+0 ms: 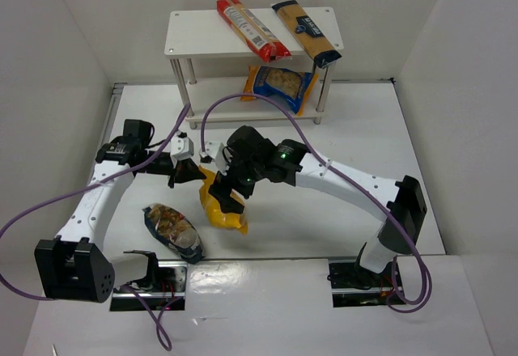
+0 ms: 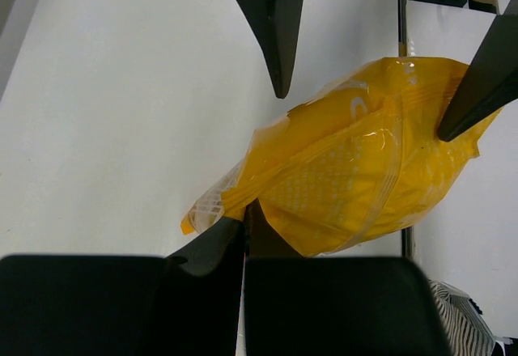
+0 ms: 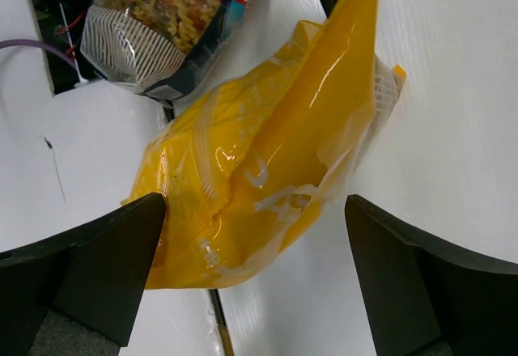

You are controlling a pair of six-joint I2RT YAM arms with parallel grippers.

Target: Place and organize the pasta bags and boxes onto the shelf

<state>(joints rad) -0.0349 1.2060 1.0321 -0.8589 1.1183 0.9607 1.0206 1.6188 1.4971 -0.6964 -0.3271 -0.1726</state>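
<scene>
Left gripper (image 2: pixel 243 228) fingers pressed together, pinching the crimped top seam of the yellow bag (image 3: pixel 243 170). Right gripper (image 3: pixel 255 204) fingers spread wide, straddling the bag's belly, one pad touching it, the other apart. Bag is glossy crinkly film, soft and lumpy, mid-table, seam end raised. Looks like a regrasp: next, right should close on the body without slipping, then carry it far to the shelf (image 1: pixel 194 32), rigid white boards on round posts. Long red pack (image 1: pixel 252 28) and yellow-navy pack (image 1: pixel 306 31) lie on top, blue-yellow bag (image 1: pixel 281 85) below. Dark bag (image 1: pixel 172 228) lies near-left.

shelf (image 1: pixel 194 36): bench (image 1: pixel 324 218) far edge, centre | top tier, right half: left long pack (image 1: pixel 252 29) beside right long pack (image 1: pixel 306 32) | lower tier, right end: shelved bag (image 1: pixel 280 86) | mid-bench: centre bag (image 1: pixel 220 204) | near-left of it: near bag (image 1: pixel 172 230)
</scene>
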